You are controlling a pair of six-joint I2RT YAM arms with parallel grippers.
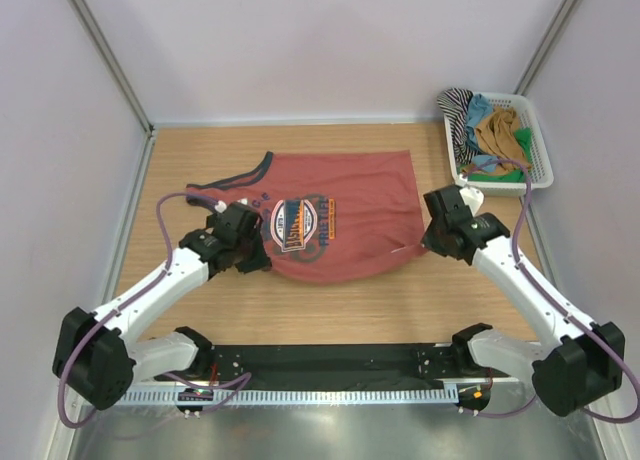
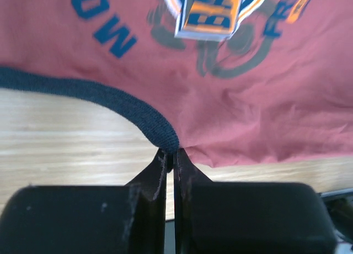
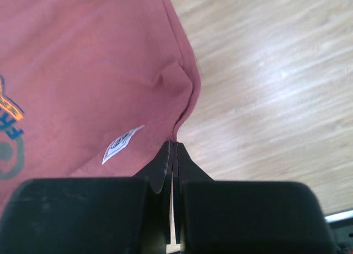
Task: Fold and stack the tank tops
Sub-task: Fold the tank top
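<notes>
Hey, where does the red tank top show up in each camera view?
Top external: red tank top at centre, near edge lifted.
Left wrist: upper half, navy trim meeting the left end effector.
Right wrist: left side, its corner at the right end effector.
Shared landmark: its blue-orange chest print.

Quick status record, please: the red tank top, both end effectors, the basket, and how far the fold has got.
garment: rust-red tank top, near edge lifted off the table, print up, neck toward the left
left end effector: shut, pinching the navy trim at the shirt's near edge
right end effector: shut, pinching the red edge beside a white label
basket: far right corner, holding other garments, striped, blue, ochre and green
fold progress: no fold seen yet; nothing stacked
</notes>
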